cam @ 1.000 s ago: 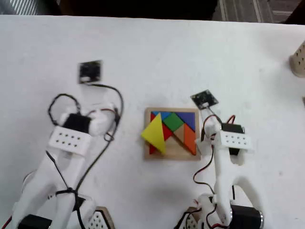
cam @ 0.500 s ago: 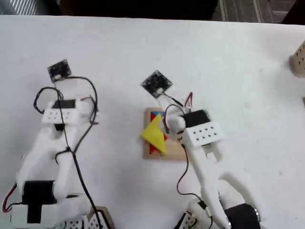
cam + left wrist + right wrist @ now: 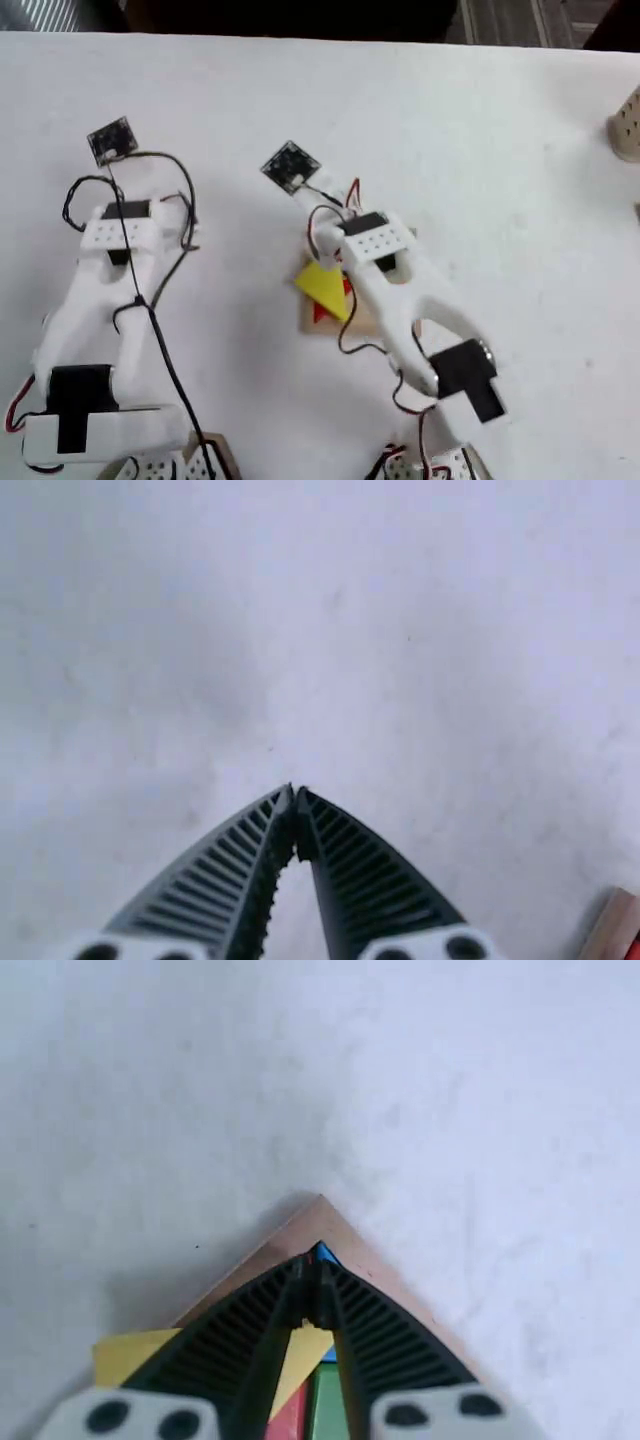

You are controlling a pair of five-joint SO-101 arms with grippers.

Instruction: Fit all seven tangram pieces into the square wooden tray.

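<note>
The square wooden tray lies mid-table, mostly covered by my right arm. A yellow triangle rests tilted over the tray's left edge, on top of a red piece. In the right wrist view my right gripper is shut, its tips over a corner of the tray, with the yellow triangle, blue, green and red pieces below it. My left gripper is shut over bare white table, well to the left of the tray.
My left arm stands on the left side of the table with loose black cables around it. A perforated wooden object sits at the far right edge. White tabletop stretches open behind the tray.
My right arm has swung left from beside the tray to over it, hiding most pieces. My left arm has drawn away to the left. The yellow triangle stays put.
</note>
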